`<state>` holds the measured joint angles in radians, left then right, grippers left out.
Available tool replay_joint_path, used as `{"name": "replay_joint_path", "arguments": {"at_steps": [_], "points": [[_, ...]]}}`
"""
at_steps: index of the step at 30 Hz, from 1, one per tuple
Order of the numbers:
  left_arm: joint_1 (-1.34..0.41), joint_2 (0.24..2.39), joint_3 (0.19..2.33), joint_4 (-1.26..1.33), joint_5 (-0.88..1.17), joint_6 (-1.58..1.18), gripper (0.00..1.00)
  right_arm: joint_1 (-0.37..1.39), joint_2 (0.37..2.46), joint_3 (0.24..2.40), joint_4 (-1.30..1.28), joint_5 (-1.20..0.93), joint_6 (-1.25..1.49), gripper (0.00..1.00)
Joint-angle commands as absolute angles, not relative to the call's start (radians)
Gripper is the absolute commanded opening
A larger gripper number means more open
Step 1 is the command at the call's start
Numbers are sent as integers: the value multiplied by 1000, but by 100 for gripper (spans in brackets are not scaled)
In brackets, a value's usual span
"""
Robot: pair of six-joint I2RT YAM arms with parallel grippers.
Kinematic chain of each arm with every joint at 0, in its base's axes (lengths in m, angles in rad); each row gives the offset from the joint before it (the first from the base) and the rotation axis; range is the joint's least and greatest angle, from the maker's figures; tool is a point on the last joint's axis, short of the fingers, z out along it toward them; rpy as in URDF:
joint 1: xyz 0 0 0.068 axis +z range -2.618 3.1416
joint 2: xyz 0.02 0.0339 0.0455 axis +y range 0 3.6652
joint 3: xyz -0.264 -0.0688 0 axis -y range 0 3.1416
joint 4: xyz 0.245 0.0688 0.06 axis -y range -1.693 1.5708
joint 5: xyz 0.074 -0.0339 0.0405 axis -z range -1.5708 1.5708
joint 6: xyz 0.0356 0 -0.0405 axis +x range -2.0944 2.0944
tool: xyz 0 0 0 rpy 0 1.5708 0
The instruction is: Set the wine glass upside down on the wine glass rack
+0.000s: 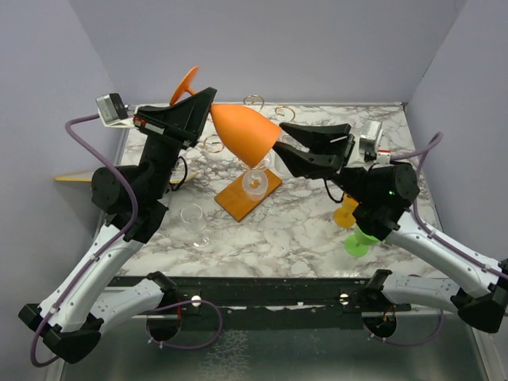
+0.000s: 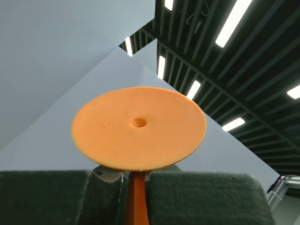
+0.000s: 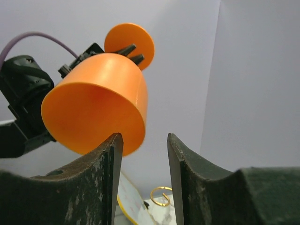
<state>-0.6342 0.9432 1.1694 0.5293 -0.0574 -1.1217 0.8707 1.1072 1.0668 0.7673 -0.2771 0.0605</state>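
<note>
The wine glass (image 1: 242, 131) is plain orange all over. The rack (image 1: 236, 203) is thin gold wire on an orange-brown wooden base. The table (image 1: 302, 230) is white marble veined with grey. There is also a clear glass (image 1: 193, 221), a green glass (image 1: 361, 240) and a yellow-orange glass (image 1: 346, 213). The cables (image 1: 71, 125) are purple.

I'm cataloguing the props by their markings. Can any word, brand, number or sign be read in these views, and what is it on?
No text can be read in any view.
Orange wine glass: faint raised marks on the foot, left of the centre dimple, too faint to read.
Wine glass rack: no lettering visible.
Marble table: only veining, no print.
</note>
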Motion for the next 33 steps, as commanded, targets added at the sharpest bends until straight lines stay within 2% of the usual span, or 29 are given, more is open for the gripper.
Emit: {"name": "replay_joint_path", "arguments": {"at_steps": [1,4,9,14,16,25,33], "points": [[-632,857,1148,520,49,-991,0,875,961,1013,582,-275,56,51],[-633,827,1152,445,111,-925,0,876,886,1016,430,-323,42,57],[-633,818,1210,282,342,-755,0,875,824,1084,209,-368,83,61],[-631,836,1254,114,658,-545,0,876,900,1291,-54,-320,230,62],[-632,816,1235,55,684,-451,0,875,936,1355,-109,-343,293,62],[-632,714,1137,-43,842,-120,0,875,1065,1504,-206,-406,558,63],[-631,733,1191,-208,854,68,0,875,1172,1513,-87,-601,758,62]]}}
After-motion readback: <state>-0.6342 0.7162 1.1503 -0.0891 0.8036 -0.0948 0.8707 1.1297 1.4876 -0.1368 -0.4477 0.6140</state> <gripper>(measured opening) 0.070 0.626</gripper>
